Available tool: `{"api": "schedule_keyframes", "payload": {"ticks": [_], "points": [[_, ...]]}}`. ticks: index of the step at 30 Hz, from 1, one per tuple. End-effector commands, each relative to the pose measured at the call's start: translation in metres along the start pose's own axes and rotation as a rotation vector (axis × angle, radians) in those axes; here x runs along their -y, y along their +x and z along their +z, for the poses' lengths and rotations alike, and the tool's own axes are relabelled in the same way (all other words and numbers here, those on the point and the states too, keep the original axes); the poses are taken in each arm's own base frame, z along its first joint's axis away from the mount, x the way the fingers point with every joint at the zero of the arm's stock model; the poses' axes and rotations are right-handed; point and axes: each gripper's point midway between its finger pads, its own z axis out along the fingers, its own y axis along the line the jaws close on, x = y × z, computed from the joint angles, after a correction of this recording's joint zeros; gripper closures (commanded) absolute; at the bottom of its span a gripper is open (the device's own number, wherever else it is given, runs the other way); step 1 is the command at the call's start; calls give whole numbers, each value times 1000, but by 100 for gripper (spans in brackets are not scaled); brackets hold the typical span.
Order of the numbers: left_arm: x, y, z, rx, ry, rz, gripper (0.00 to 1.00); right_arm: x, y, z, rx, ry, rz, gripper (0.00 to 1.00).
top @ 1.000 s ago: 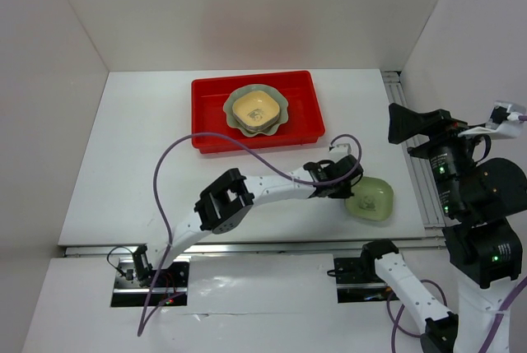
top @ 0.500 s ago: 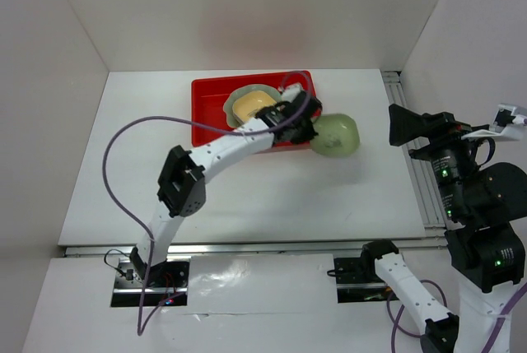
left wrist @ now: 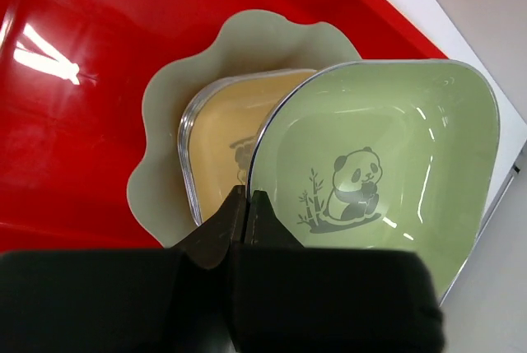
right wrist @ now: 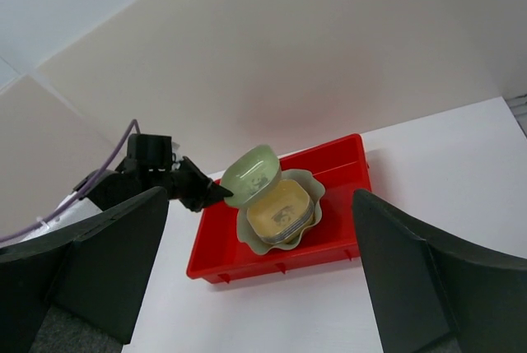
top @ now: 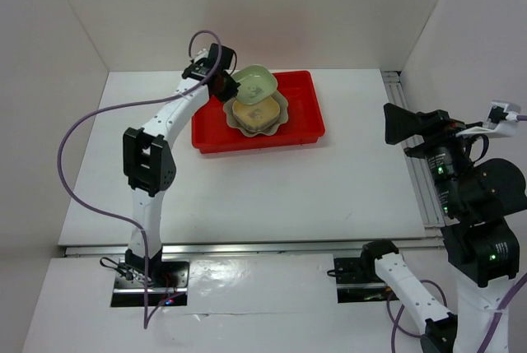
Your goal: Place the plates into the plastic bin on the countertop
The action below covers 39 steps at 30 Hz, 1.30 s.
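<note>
Status: left gripper [top: 222,81] pinching rim corner of light green rounded-square panda dish [left wrist: 379,164], apparently tilted, above shallow red plastic bin [top: 303,123], upper centre of top view. Overhangs yellow rounded-square dish [left wrist: 216,143] nested in large pale green scalloped dish [left wrist: 156,180]. Risks: slip or swing from thin edge pinch; cocked landing on stack or clipped bin rim from off-centre release. Right gripper [top: 409,126] spread wide, empty, right edge.

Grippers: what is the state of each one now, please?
Left gripper: closed on the light green plate.
Right gripper: open, holding nothing.
</note>
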Motion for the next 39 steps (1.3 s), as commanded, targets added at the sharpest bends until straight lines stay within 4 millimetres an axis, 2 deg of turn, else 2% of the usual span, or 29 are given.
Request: {"api": "schedule_keyframes", "payload": {"ticks": [1, 6, 9, 14, 15, 17, 21, 25, 26, 27, 29, 31, 32, 33, 34, 35, 37, 39], "points": [[2, 8, 8, -41, -1, -3, 100, -9, -8, 6, 34, -39, 10, 1], [-14, 11, 17, -46, -47, -11, 100, -6, -7, 9, 30, -26, 0, 1], [-20, 22, 20, -58, -76, -34, 100, -4, -3, 11, 21, -21, -2, 1], [-22, 24, 24, -62, -85, -43, 100, -3, 1, 12, 13, -17, -3, 1], [-18, 24, 22, -68, -72, -46, 98, -3, 1, 12, 13, -17, -3, 1], [-18, 31, 24, -77, -74, -24, 85, -3, -1, 9, 21, -21, -2, 1], [-11, 37, 18, -82, -58, -11, 66, -3, -1, 9, 21, -21, -2, 1], [-11, 36, 19, -74, -63, -11, 64, -4, 2, 8, 8, -25, -3, 1], [-11, 36, 19, -74, -63, -11, 60, -4, 2, 8, 8, -25, -3, 1], [-11, 36, 19, -74, -63, -11, 60, -4, 2, 8, 8, -25, -3, 1], [-3, 30, 5, -67, -31, -18, 58, -2, 1, 9, 13, -17, -12, 1], [5, 29, -10, -61, -3, -14, 50, -2, 1, 9, 13, -17, -12, 1], [14, 22, -31, -32, 30, -1, 45, -3, 2, 8, 7, -28, -21, 1], [14, 18, -41, -17, 36, 8, 40, -2, 5, 13, -5, -21, -35, 1], [24, 22, -56, -7, 68, 37, 28, 1, 17, 20, -45, -14, -39, 1], [28, 10, -81, 44, 95, 69, 20, 3, 24, 23, -74, -10, -52, 1], [33, 8, -109, 78, 122, 119, 0, 11, 45, 32, -152, 14, -73, 1], [22, 6, -129, 104, 111, 184, 0, 17, 54, 34, -180, 25, -105, 1]]}}
